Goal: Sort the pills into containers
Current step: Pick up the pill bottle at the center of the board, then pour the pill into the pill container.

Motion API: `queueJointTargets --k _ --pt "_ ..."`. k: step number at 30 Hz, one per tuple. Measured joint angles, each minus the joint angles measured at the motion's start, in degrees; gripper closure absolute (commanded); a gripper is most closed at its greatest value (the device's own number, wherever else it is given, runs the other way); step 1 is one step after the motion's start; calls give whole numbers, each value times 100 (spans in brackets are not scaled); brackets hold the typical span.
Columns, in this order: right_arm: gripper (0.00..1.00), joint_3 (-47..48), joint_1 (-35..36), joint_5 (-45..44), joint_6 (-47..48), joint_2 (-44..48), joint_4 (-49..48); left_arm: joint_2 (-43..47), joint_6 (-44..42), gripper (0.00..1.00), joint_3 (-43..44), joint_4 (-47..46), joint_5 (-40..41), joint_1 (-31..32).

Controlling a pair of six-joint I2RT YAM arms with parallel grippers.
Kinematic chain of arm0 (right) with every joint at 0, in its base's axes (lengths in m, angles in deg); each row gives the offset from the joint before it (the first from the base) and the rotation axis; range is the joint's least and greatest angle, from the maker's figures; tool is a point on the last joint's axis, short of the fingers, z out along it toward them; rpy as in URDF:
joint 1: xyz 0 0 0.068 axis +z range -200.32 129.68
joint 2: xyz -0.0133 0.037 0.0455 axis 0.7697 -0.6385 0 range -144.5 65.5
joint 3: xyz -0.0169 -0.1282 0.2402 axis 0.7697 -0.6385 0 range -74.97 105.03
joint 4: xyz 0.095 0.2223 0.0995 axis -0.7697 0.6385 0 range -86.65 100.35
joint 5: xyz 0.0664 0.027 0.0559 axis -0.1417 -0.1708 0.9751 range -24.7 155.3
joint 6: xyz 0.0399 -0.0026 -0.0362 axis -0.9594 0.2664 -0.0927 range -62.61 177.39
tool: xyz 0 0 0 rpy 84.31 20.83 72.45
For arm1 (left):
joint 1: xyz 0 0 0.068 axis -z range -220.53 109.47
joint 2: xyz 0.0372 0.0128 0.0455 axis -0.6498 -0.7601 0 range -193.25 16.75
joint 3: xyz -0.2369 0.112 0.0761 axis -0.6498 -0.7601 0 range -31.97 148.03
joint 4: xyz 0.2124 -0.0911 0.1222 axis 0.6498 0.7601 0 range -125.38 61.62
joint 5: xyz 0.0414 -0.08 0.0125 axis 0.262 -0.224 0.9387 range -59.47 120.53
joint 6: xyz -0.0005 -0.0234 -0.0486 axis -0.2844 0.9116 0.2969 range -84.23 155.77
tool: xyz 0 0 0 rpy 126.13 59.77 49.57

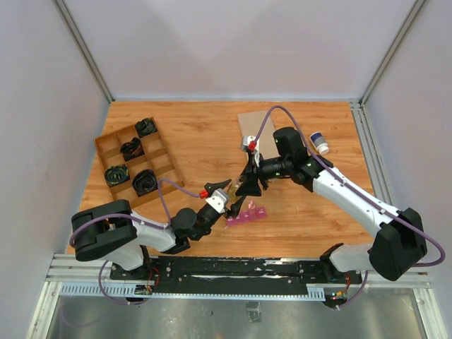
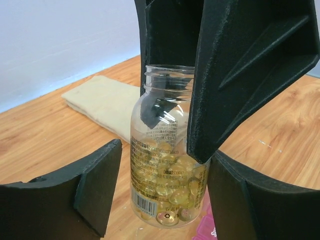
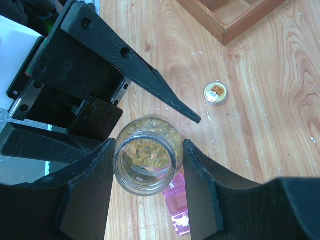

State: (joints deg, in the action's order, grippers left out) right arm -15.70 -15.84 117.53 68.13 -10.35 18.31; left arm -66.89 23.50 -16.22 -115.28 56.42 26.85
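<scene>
An open pill bottle [image 2: 160, 165] is squeezed on both sides by the right gripper [image 3: 150, 150]. The jaws of the left gripper [image 2: 162, 200] are spread apart, one on each side of the bottle's lower half, and no firm touch can be seen.

The bottle looks like thin clear plastic. It is likely light, smooth and slippery, so it is best held round its middle and not squashed. The containers [image 1: 246, 215], a pink strip, are found lying on the table well below the bottle. The strip is judged light and stiff and easily pushed away, so it is best pinched across its narrow sides. The pills [image 2: 175, 195] are small, round and shiny. They will likely roll, so they are best tipped out.

Counted:
- one table [image 1: 198, 127]
- one wooden tray [image 1: 164, 159] far left of the bottle
- four black things [image 1: 131, 148] in it
- one tan pad [image 1: 254, 127] behind the bottle
- one small white-capped bottle [image 1: 320, 143] to its right
- one pink strip, its little boxes too small to count
- one gold lid [image 3: 216, 92] near the bottle
- pills too many to count
</scene>
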Motion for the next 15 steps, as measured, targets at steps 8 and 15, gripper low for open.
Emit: queueJointTargets --k 8,15 --pt "74 2 70 -50 70 0 -4 2 63 60 0 59 -72 28" --pt "19 15 74 -22 162 9 136 79 94 88 -7 216 -177 33"
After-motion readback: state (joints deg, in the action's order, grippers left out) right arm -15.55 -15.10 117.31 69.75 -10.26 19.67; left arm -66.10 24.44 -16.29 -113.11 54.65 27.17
